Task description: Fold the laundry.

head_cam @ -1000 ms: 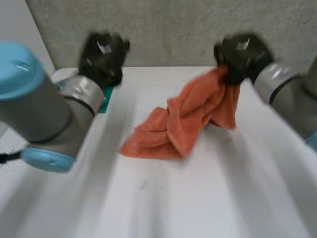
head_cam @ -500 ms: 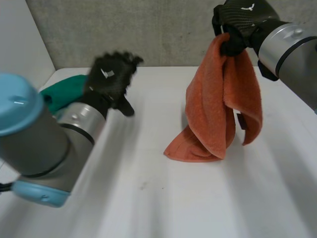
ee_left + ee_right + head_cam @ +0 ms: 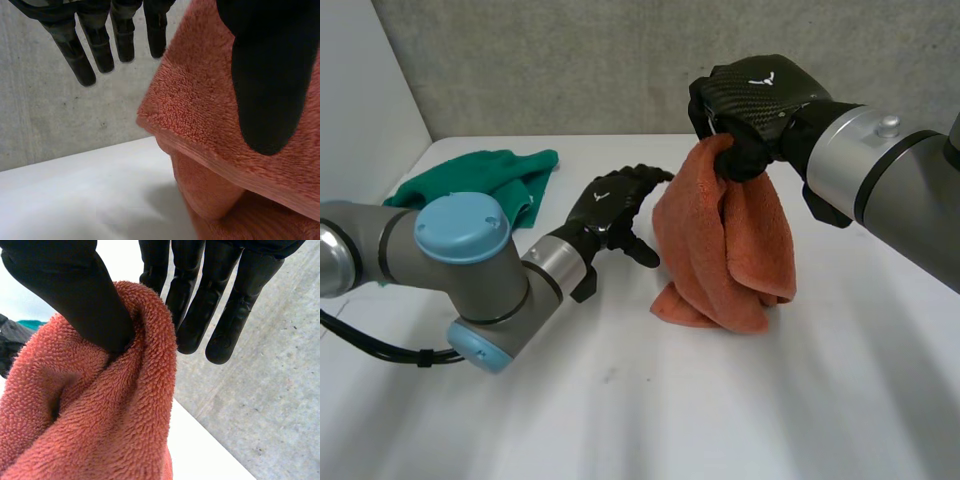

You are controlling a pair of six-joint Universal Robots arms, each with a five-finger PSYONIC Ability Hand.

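Left hand (image 3: 610, 208) has come beside orange towel (image 3: 720, 250) hanging from right hand (image 3: 750, 100).

White, smooth worktop (image 3: 650, 420), matte finish, evenly lit. Backed along the far edge by a grey, speckled concrete wall (image 3: 570, 70), joined to the worktop at a straight seam. Bounded on the left side by a plain white side panel (image 3: 360, 90), rising upright.

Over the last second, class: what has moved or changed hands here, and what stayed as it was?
The right hand lifted the orange towel so it hangs, lower end on the table. The open left hand swung from beside the green cloth to the towel's side. Unchanged: the right hand's pinch, the green cloth.
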